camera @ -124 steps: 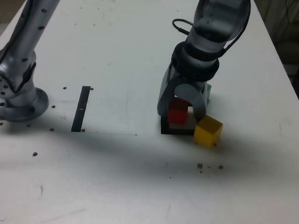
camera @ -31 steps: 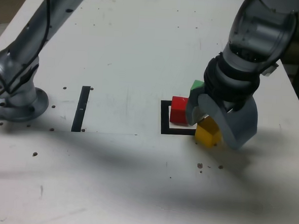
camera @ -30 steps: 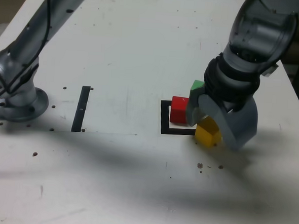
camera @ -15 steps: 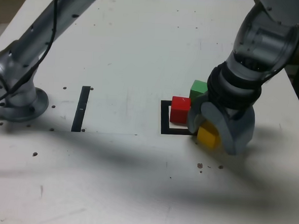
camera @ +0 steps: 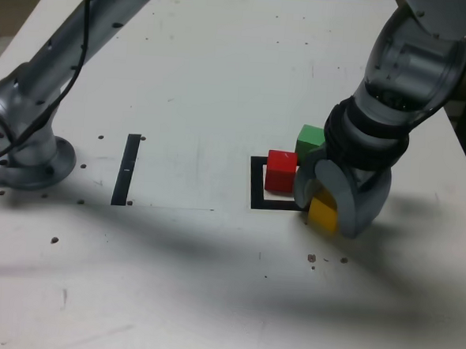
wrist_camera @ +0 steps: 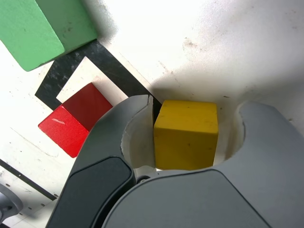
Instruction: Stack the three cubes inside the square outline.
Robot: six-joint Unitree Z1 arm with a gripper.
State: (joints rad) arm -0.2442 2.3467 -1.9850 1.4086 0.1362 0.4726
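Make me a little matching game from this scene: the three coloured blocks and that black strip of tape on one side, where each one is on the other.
Things:
1. red cube
2. yellow cube
3. green cube
4. tape strip

Places:
A. outside the square outline, behind it
B. between the tool's jaws
C. alone, toward the exterior view's left
D. in the square outline

Pairs: 1-D, 2-B, 3-A, 4-C

Red cube (camera: 281, 170) sitting in the square outline (camera: 257, 184). Green cube (camera: 310, 140) just beyond the outline's far right corner in the exterior view. Yellow cube (wrist_camera: 186, 134) beside the outline's near right corner, upright on the table.
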